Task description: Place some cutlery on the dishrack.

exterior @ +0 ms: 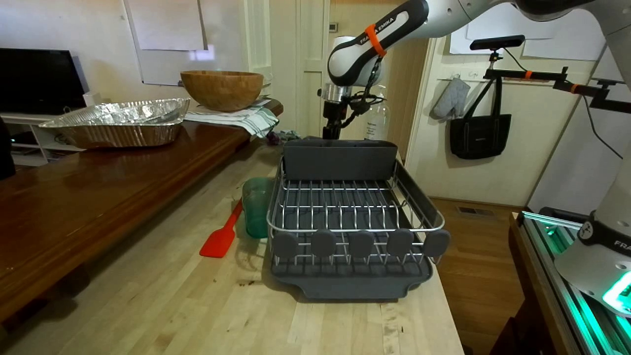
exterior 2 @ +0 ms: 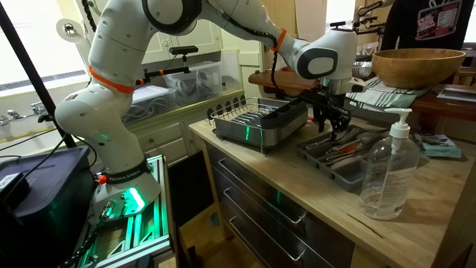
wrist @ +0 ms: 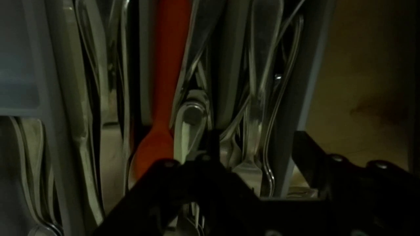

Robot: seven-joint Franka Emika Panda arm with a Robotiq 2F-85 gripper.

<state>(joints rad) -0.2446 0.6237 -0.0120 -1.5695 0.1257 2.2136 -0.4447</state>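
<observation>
1. The hand [wrist: 255,144]: fingers parted either side of some cutlery [wrist: 261,65] over the tray [exterior 2: 351,180]; no grip shows, and they seem spread to span those handles.
2. One finger overlaps the tray's rim in the wrist view, so closing could pinch the wall too.
3. The cutlery lies mostly lengthwise in compartments, presumably so handles line up and can be taken crosswise.
4. The rack [exterior 2: 238,131] stands on the bench [exterior 2: 279,162] near the tray, its caddy [exterior: 340,162] at the facing end, which should keep the carry short.
</observation>
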